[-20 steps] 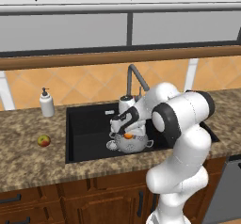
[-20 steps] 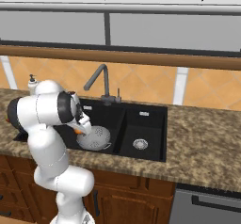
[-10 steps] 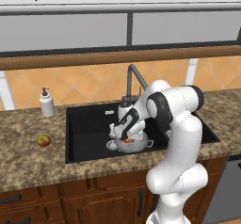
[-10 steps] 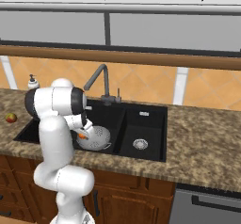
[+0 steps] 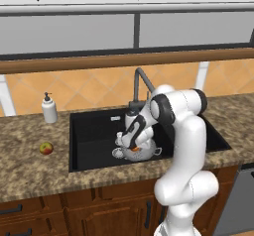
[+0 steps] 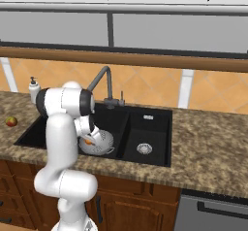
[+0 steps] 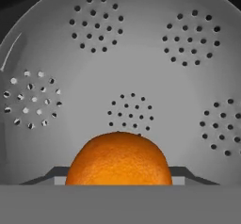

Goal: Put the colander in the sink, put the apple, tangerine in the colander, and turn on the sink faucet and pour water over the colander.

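Gripper: the gripper (image 5: 135, 149) is down inside the colander (image 5: 149, 153), with its jaws part way apart and closed around the tangerine (image 7: 118, 158).
Tangerine: it sits between the two finger tips, just above the colander's floor.
Colander: it stands in the big bowl of the sink (image 5: 94, 136), below the sink faucet (image 5: 141, 81).
Apple: the apple (image 5: 46, 147) lies on the desk (image 5: 25, 160), left of the sink, well apart from the colander.
Soap bottle: the soap bottle (image 5: 48, 109) stands behind the apple.
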